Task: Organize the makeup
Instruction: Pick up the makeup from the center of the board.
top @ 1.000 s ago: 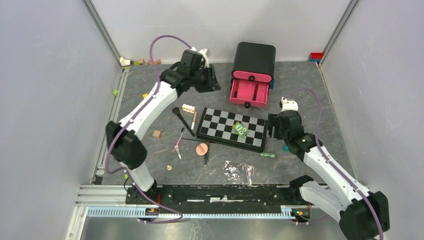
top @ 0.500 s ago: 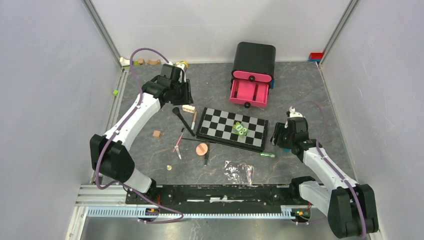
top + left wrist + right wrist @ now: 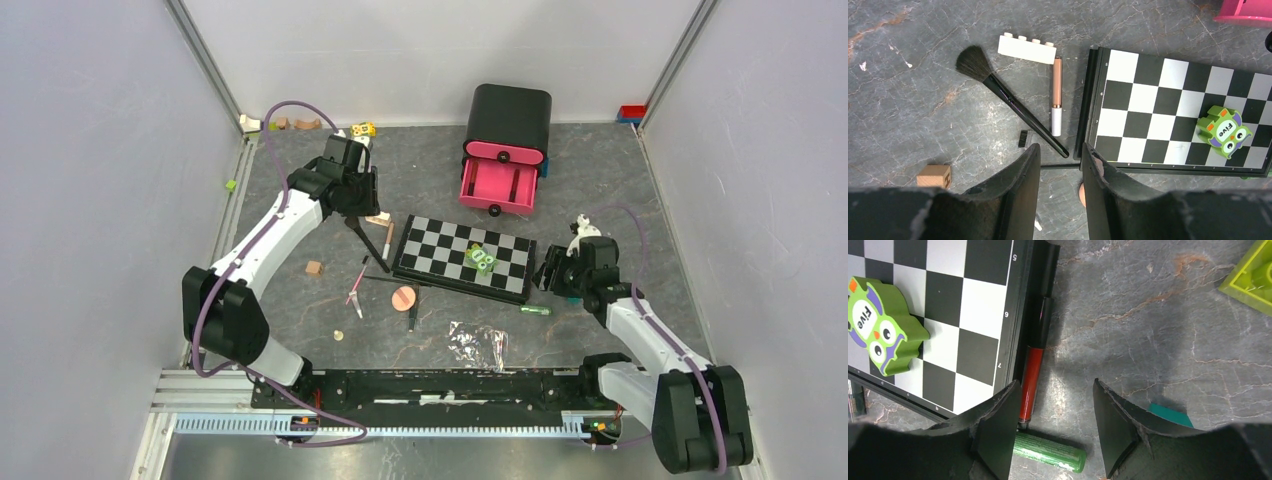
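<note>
**Grey tabletop, makeup strewn round a chequered board**

Grey marbled table (image 3: 620,180) between pale walls, with a pink-and-black drawer box (image 3: 505,150) at the far side, lower drawer pulled out. Mid-table, a chequered board (image 3: 445,250) carrying a green owl piece (image 3: 1224,132).

Off the board's left edge, black long-handled brush (image 3: 1013,105), bristles pointing far-left, handle tip almost at the board. Crowded by a white toy brick (image 3: 1027,47) just beside the bristles and a peach-and-white tube (image 3: 1056,95) between handle and board. Left gripper (image 3: 1060,152) above the bristle end, fingers apart, holding nothing.

Nearer the arms: pink pencil (image 3: 357,285), dark pencil (image 3: 395,281), round peach puff (image 3: 404,297), wooden cube (image 3: 934,176), crumpled clear wrapper (image 3: 478,342).

Off the board's right edge, red-and-black tube (image 3: 1032,380) tight against the rim, small green tube (image 3: 1048,452) just past its near end. Right gripper (image 3: 1055,390) above both, fingers spread wide, holding nothing. Lime-green block (image 3: 1253,277) well apart.
</note>
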Motion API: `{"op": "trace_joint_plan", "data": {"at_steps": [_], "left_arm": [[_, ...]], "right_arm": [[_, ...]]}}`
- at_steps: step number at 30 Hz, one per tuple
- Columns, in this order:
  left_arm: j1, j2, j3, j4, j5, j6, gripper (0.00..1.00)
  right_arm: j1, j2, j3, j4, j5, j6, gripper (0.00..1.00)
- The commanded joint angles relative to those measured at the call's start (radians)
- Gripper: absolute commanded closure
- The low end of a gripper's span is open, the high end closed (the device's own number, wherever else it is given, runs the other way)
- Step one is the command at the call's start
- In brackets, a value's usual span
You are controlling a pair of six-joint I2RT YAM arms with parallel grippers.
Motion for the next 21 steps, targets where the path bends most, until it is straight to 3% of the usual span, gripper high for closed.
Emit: {"op": "trace_joint_plan", "data": {"at_steps": [1,21], "left_arm": [[-0.001,-0.022,-0.011,0.042,-0.026,0.055,0.57],[0.000,-0.004,-0.008,0.045,-0.028,0.057,0.58]], "right_arm": [[-0.006,0.029,-0.026,0.072,-0.052,0.025,0.39],[-0.011,0.120,-0.047,0.131,-0.021,0.033,0.45]]}}
